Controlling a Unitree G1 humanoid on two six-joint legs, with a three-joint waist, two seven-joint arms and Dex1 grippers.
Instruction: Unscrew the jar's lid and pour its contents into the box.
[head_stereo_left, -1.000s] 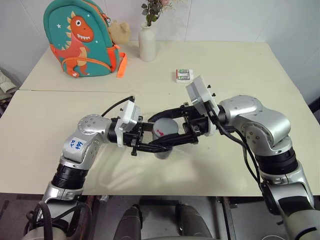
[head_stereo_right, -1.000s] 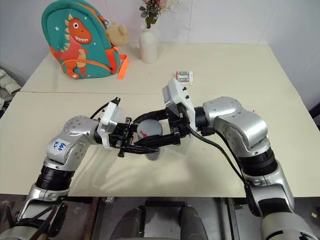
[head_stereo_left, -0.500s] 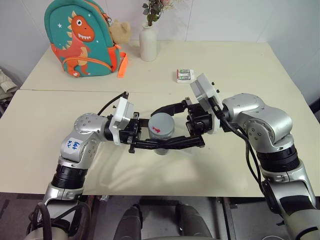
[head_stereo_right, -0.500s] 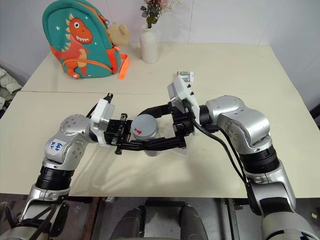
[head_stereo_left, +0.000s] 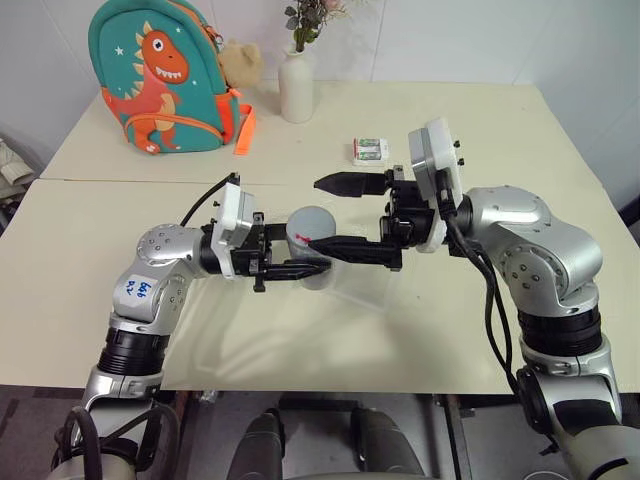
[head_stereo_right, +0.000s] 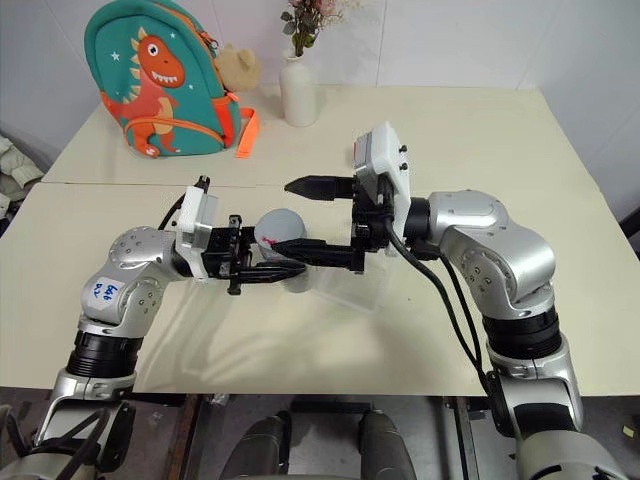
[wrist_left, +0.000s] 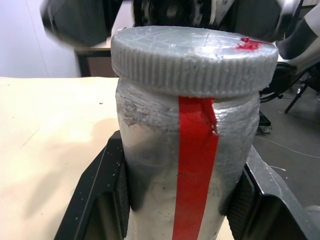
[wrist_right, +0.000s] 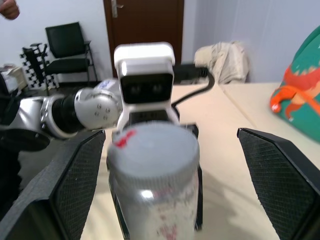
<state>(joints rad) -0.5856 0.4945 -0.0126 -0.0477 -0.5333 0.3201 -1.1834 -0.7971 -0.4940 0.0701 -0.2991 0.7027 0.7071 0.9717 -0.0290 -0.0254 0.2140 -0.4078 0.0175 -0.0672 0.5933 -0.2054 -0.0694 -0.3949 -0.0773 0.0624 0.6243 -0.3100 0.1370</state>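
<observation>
My left hand (head_stereo_left: 300, 268) is clamped on the jar (head_stereo_left: 312, 252), lid (wrist_left: 194, 59) on, held above the worktop (head_stereo_left: 80, 240) centre with the clear box (head_stereo_left: 365, 288) beyond it to the right, while my right hand (head_stereo_left: 335, 215) straddles the lid, fingers spread wide, not touching.
</observation>
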